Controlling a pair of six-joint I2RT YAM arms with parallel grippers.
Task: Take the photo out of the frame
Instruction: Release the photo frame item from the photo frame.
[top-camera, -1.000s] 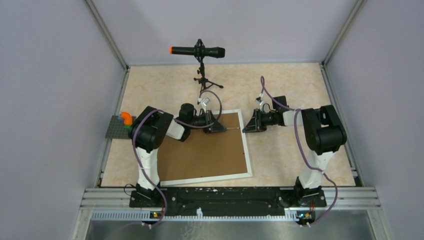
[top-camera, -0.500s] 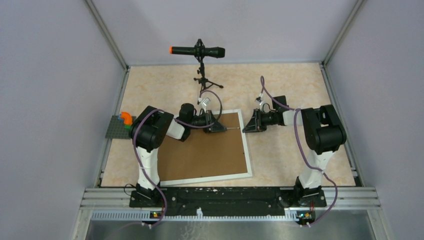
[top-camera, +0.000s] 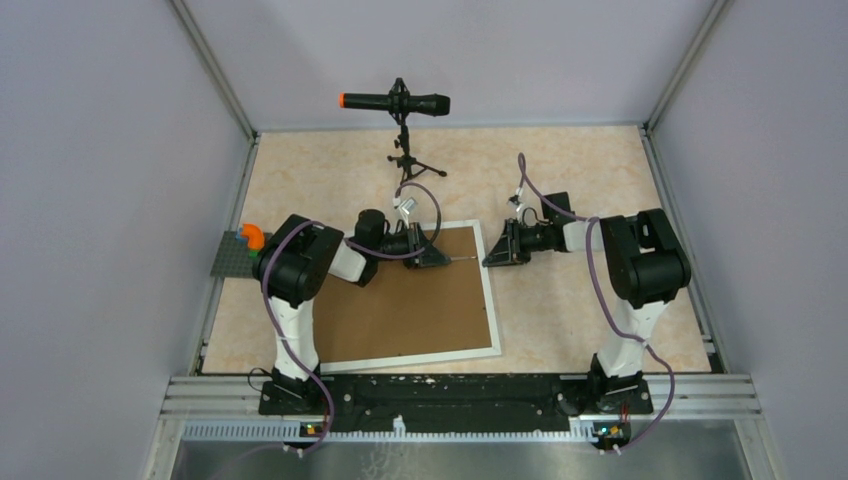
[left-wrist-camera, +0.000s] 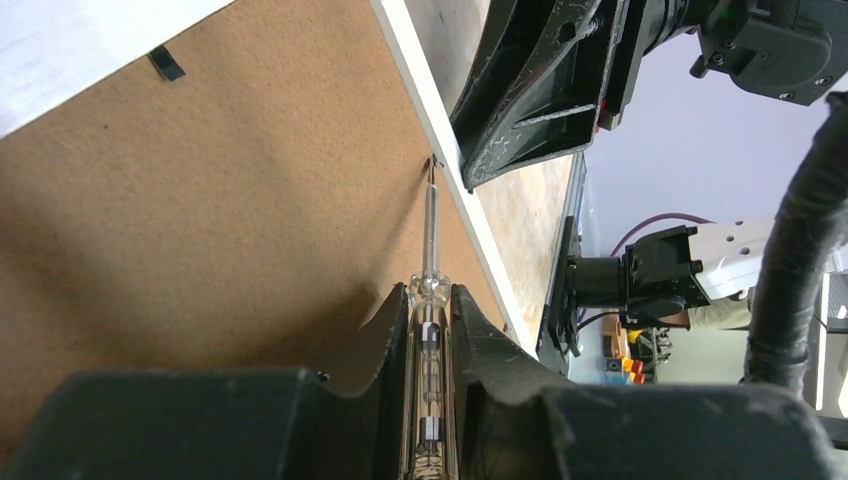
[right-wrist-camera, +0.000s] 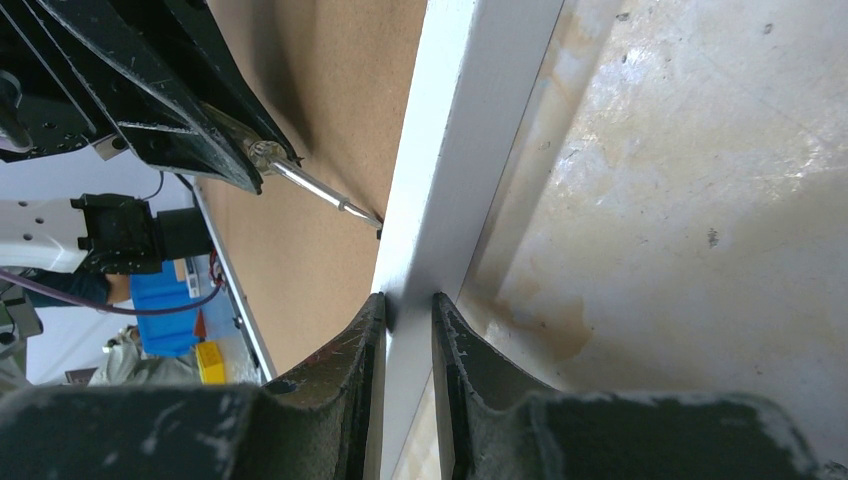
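Observation:
The frame (top-camera: 420, 358) lies face down on the table, its brown backing board (top-camera: 410, 300) up. The photo is hidden under that board. My left gripper (top-camera: 440, 258) is shut on a screwdriver (left-wrist-camera: 431, 230) with a clear handle. The screwdriver's tip touches the board's right edge, right beside the white border (left-wrist-camera: 440, 130). My right gripper (top-camera: 490, 255) is shut on the frame's right border (right-wrist-camera: 470, 130), one finger on each side of it. In the right wrist view the screwdriver (right-wrist-camera: 320, 193) points at the border from the left. The left wrist view has its gripper (left-wrist-camera: 430, 295) low in the middle.
A microphone (top-camera: 400, 103) on a small tripod stands at the back, behind the frame. A grey baseplate with coloured bricks (top-camera: 240, 250) sits at the table's left edge. Enclosure walls close in both sides and the back.
Both grippers and the frame have shifted very slightly to the left. The grips are unchanged.

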